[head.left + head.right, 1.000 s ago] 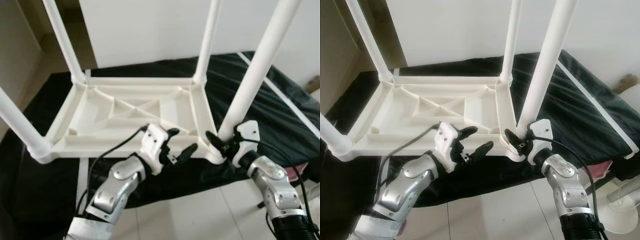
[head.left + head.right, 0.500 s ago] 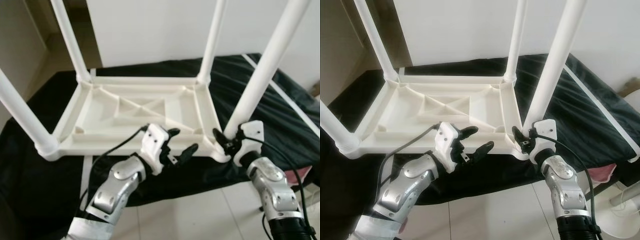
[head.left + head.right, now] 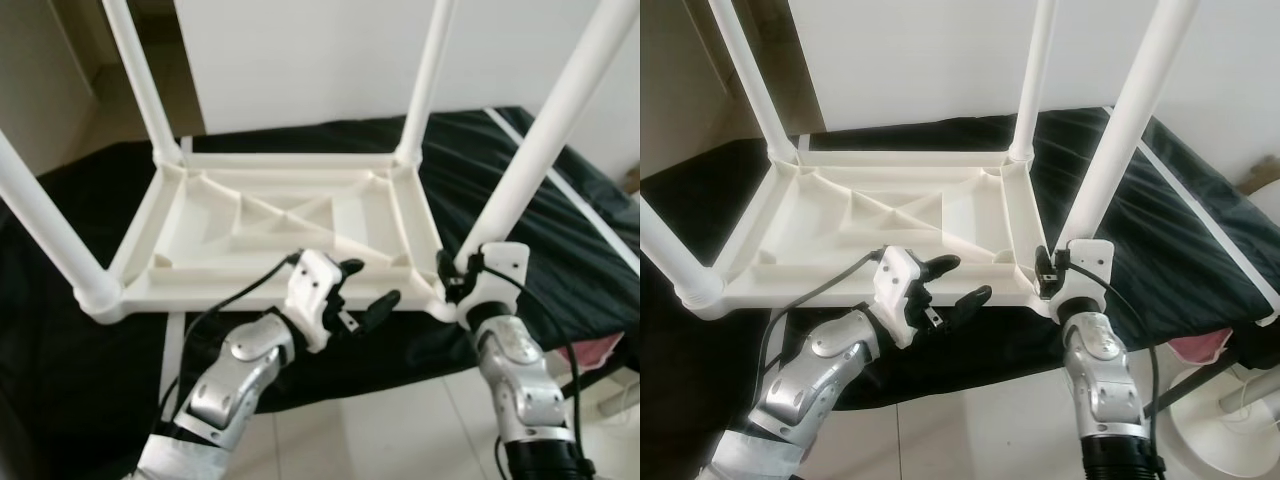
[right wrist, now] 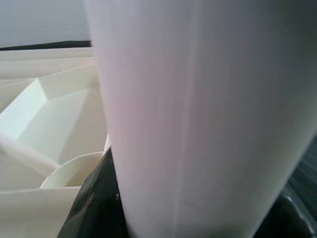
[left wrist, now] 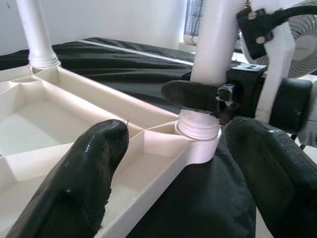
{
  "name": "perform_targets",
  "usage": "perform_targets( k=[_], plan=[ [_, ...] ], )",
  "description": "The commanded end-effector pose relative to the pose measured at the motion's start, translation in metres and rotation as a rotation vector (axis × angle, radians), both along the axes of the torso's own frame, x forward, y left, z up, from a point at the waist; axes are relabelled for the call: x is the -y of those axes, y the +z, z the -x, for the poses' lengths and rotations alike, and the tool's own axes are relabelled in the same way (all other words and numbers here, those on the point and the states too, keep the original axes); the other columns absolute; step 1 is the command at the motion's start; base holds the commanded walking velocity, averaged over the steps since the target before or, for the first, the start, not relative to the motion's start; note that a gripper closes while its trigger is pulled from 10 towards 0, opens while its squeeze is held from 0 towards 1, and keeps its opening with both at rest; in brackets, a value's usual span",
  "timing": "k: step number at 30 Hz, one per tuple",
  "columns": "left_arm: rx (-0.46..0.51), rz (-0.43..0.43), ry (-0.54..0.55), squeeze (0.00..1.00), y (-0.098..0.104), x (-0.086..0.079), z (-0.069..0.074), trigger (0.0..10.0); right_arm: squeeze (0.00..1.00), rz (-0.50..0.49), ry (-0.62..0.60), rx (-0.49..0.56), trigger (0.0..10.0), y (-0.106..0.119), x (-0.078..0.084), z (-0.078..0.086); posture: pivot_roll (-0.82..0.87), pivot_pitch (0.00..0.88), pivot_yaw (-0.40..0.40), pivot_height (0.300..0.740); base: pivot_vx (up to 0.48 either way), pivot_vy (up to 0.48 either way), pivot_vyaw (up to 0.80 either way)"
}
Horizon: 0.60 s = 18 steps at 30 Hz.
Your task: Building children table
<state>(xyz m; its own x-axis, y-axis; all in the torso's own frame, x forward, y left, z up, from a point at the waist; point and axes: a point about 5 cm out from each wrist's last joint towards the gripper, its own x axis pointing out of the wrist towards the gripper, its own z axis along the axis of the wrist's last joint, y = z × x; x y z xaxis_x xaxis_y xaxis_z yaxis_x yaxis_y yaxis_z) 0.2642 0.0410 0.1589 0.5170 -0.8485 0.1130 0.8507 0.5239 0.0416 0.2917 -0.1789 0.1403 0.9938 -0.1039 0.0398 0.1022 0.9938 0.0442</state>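
Note:
A white plastic children's table (image 3: 270, 215) lies upside down on a black-covered surface (image 3: 60, 340), all its legs pointing up. My right gripper (image 3: 455, 285) is at the base of the near-right leg (image 3: 540, 150), fingers closed around it just above the corner socket. In the right wrist view the leg (image 4: 198, 99) sits between the black fingers (image 4: 94, 208). My left gripper (image 3: 370, 283) hovers open at the table's front edge, left of that corner, touching nothing. The left wrist view looks between its fingers (image 5: 84, 173) at the leg (image 5: 215, 44) and socket.
Pale tiled floor (image 3: 970, 420) lies under my arms. A white fan base (image 3: 1230, 430) stands on the floor at the right, with something pink (image 3: 1200, 350) beside it. A white wall (image 3: 320, 60) is behind. A white strip (image 3: 580, 215) crosses the black cover at right.
My right gripper has drawn in against the near-right leg and its forearm now stands more upright under the corner. The view has shifted slightly. The left gripper has stayed open in place.

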Motion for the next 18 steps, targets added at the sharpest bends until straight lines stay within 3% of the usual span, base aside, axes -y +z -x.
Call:
perform_targets(
  k=[1, 6, 10, 18],
  plan=[
    [0.01, -0.013, -0.074, 0.0, 0.0, 0.003, 0.005, 10.0, 0.0, -0.031, -0.082, -0.064, 10.0, -0.012, 0.006, 0.0, -0.03, 0.023, -0.039, 0.74, 0.0, 0.0, 0.0],
    [0.011, -0.008, -0.077, 0.0, 0.001, 0.005, 0.006, 10.0, 0.0, -0.078, -0.281, -0.096, 10.0, -0.018, -0.015, 0.002, -0.02, 0.008, -0.043, 0.74, 0.0, 0.0, 0.0],
    [0.011, -0.004, -0.08, 0.0, 0.001, 0.006, 0.006, 10.0, 0.0, -0.079, -0.24, -0.101, 10.0, -0.019, -0.031, 0.003, -0.02, 0.001, -0.043, 0.74, 0.0, 0.0, 0.0],
    [0.02, -0.008, -0.082, 0.0, 0.003, 0.006, 0.003, 10.0, 0.0, -0.063, -0.254, -0.097, 10.0, -0.021, -0.031, 0.004, -0.02, 0.0, -0.04, 0.74, 0.0, 0.0, 0.0]
  ],
)
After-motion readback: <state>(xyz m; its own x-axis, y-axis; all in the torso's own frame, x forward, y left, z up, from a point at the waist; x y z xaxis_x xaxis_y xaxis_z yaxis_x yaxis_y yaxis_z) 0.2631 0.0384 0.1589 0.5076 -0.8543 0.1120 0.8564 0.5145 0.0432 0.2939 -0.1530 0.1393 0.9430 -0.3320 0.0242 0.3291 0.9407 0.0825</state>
